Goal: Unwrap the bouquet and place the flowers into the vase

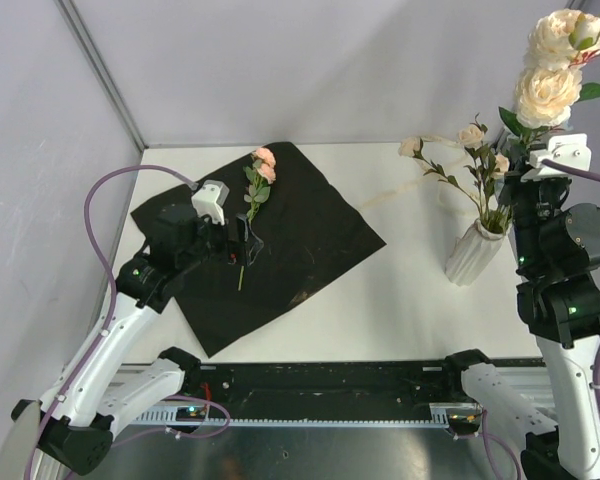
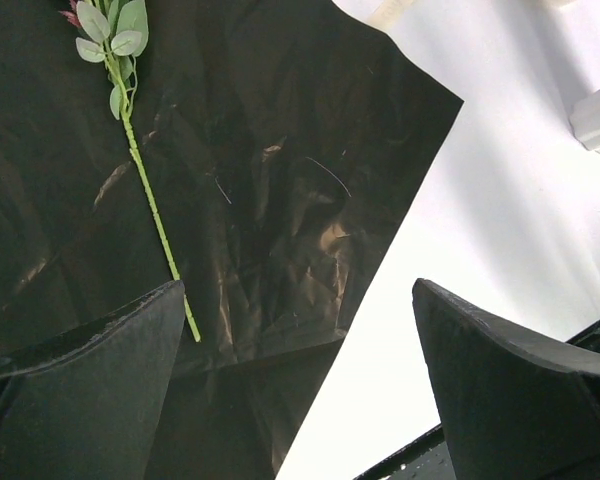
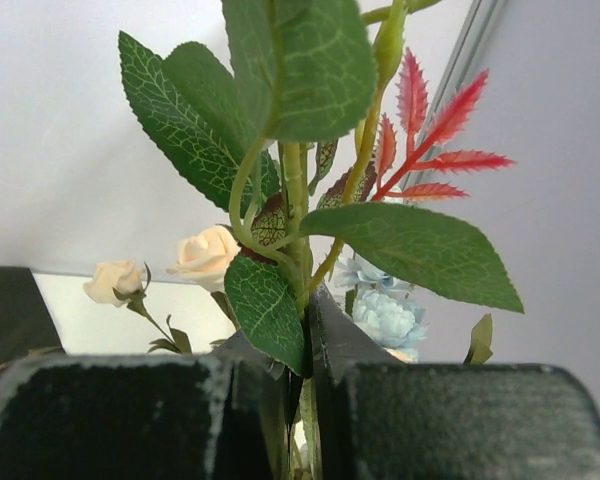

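Right now the right gripper (image 3: 308, 340), pinching an upright cream-rose stem (image 1: 546, 90), hangs just above and right of the vase (image 1: 473, 252); well left of the vase, the spread left gripper (image 2: 300, 340) hovers over the pink-rose stem (image 1: 252, 200).

1. Pretty clearly a robot lab or test cell, not somebody's home.
2. The left arm (image 1: 110, 350) and right arm (image 1: 570, 340) are bolted to a black rail (image 1: 330, 378) along the near edge of a plain white table (image 1: 400, 310).
3. Purple cables (image 1: 91, 215) loop off the arms, green lights (image 1: 572, 310) glow on the joints, and a slotted cable tray (image 1: 310, 413) runs just below the rail.
4. The walls (image 1: 280, 60) are bare pale panels meeting at a metal strut (image 1: 100, 70) in the back corner.
5. The homey stuff reads as props: fake flowers (image 1: 545, 90), a vase (image 1: 472, 255) and a black sheet (image 1: 280, 240).
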Tool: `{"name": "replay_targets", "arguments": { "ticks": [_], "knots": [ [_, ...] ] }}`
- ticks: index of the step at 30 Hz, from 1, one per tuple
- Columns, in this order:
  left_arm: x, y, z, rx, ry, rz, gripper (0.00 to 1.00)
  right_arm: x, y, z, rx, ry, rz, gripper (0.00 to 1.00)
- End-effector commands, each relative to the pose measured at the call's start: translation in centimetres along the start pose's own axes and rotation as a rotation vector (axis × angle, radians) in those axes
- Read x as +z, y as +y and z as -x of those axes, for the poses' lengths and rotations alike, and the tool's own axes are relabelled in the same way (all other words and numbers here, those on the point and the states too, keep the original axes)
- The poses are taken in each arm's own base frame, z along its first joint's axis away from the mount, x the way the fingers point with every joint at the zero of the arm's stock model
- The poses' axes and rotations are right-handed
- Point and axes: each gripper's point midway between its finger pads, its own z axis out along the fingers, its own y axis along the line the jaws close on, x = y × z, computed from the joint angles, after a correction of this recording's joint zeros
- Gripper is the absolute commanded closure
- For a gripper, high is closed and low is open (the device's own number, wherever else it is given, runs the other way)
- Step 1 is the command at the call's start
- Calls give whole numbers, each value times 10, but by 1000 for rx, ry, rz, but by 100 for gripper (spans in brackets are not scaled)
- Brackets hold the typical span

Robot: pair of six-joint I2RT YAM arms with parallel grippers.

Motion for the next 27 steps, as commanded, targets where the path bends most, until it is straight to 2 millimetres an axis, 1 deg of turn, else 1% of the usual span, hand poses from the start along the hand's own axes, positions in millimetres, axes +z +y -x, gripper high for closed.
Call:
{"name": "replay_targets", "arguments": {
  "ticks": [1, 6, 9, 11, 15, 19, 23, 26, 27],
  "knots": [
    [0, 3, 4, 26, -20, 18, 0, -2, -5, 28, 77, -65, 2, 100],
    [-1, 4, 4, 26, -22, 21, 1, 7, -3, 24, 78, -43, 4, 100],
    [-1, 4, 4, 26, -23, 22, 0, 12, -4, 17, 82, -21, 2, 100],
    [-1, 4, 3, 26, -21, 23, 0, 15, -5, 8, 81, 5, -6, 100],
    [-1, 5, 4, 26, -24, 25, 0, 21, -7, -17, 81, 66, -19, 100],
    [-1, 5, 4, 26, -22, 28, 0, 21, -9, -49, 112, 136, -38, 99],
    [-1, 7, 3, 26, -23, 37, 0, 14, -4, -98, 165, 240, -65, 95],
    [0, 9, 3, 25, -21, 47, 0, 5, -6, -138, 188, 316, -115, 92],
    [0, 9, 4, 25, -22, 50, 0, 3, -6, -146, 194, 329, -126, 90]
  ]
}}
